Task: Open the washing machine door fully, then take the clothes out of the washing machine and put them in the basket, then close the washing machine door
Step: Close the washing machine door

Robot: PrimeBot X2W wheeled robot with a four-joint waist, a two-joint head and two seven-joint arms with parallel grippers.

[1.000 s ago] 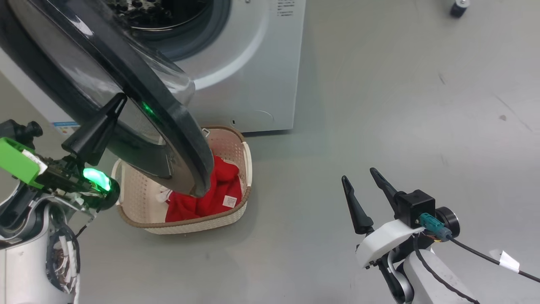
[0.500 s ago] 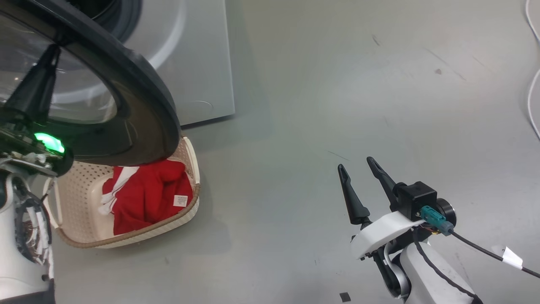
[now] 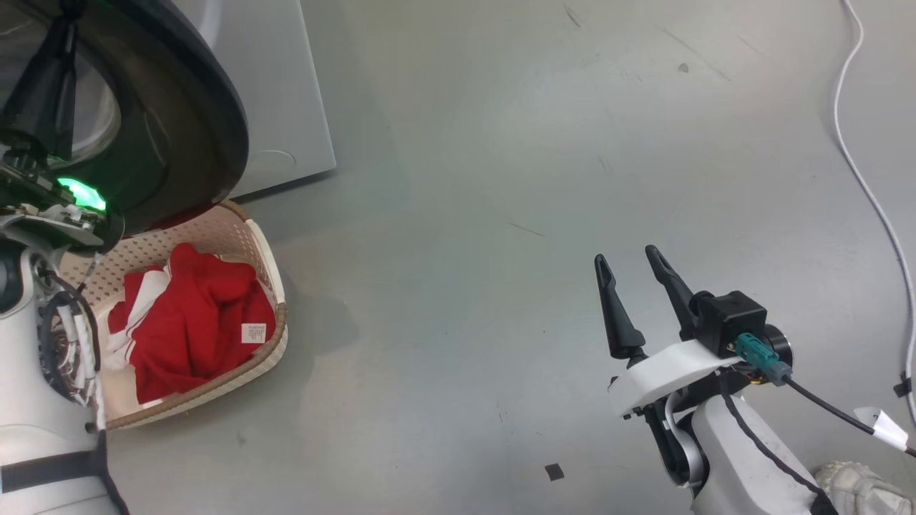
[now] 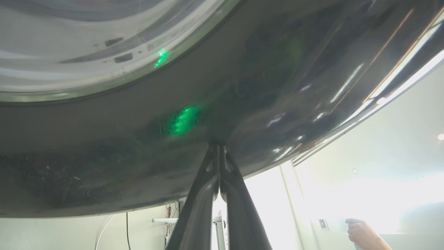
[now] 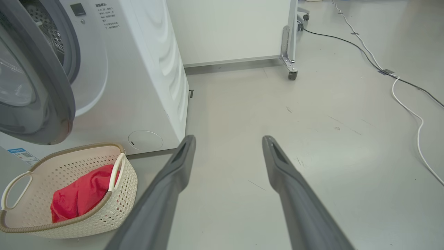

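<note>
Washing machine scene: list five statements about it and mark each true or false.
1. The clothes lie in the basket. True.
2. The washing machine door is shut against the drum mouth. False: it stands swung out from the washing machine.
3. The right end effector is open and holds nothing, above the floor. True.
4. The left end effector has its fingers spread wide. False: they are pressed together, tips against the door's black rim.
5. The basket sits on top of the washing machine. False: it stands on the floor in front of it, below the door.
</note>
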